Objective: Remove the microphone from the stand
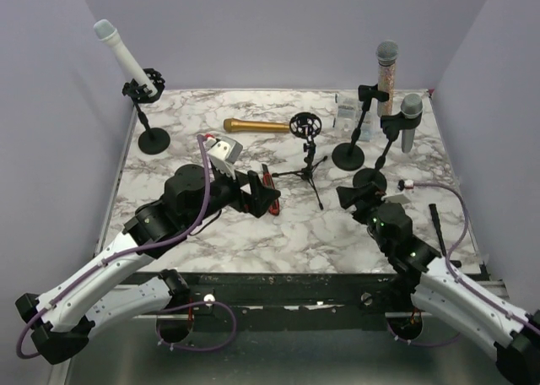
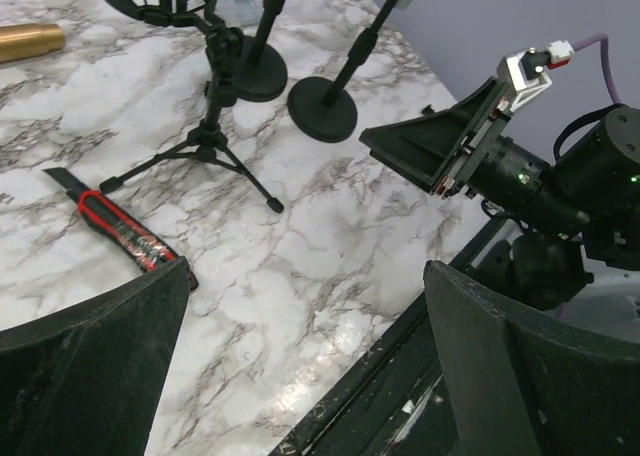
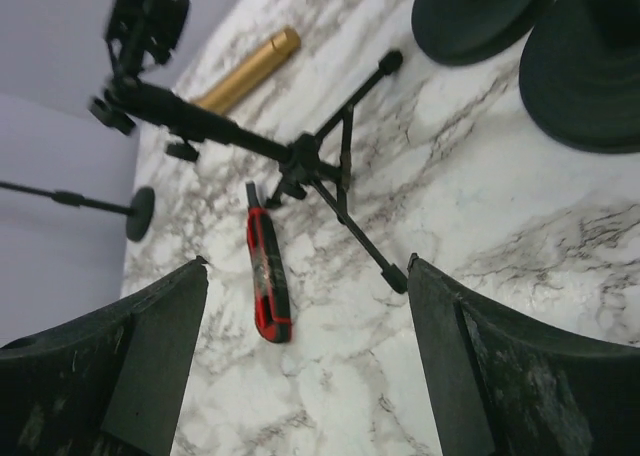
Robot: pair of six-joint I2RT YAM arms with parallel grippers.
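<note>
– Two grippers on the sheet. Start at the left: condition?
– Left gripper (image 2: 308, 276): released, fingers spread wide, nothing between them, hanging over the marble table (image 1: 211, 225). Well off to its left and beyond it, a white microphone (image 1: 121, 54) sits tilted in the clip of a round-base stand (image 1: 153, 139). A red utility knife (image 2: 130, 238) lies flat on the table, one end just beside the finger at the left of the wrist view.
– Location of the task item?
– A gold microphone (image 1: 256, 126) lies flat on the table, beyond the left gripper and well apart from it, held by neither tool. One end points towards the shock mount (image 1: 305, 125) on top of a tripod stand (image 1: 309, 170). That stand is ahead of both grippers and between them.
– Right side?
– Right gripper (image 3: 306, 266): released, fingers wide apart, grasping nothing. The tripod stand's legs and the knife lie ahead of it. Just beyond it are two round bases (image 1: 369, 181), close together; whether they touch I cannot tell. Each pole has a microphone in its clip: a silver microphone (image 1: 410, 122) nearer the gripper and a speckled microphone (image 1: 386, 68) farther off, both upright
</note>
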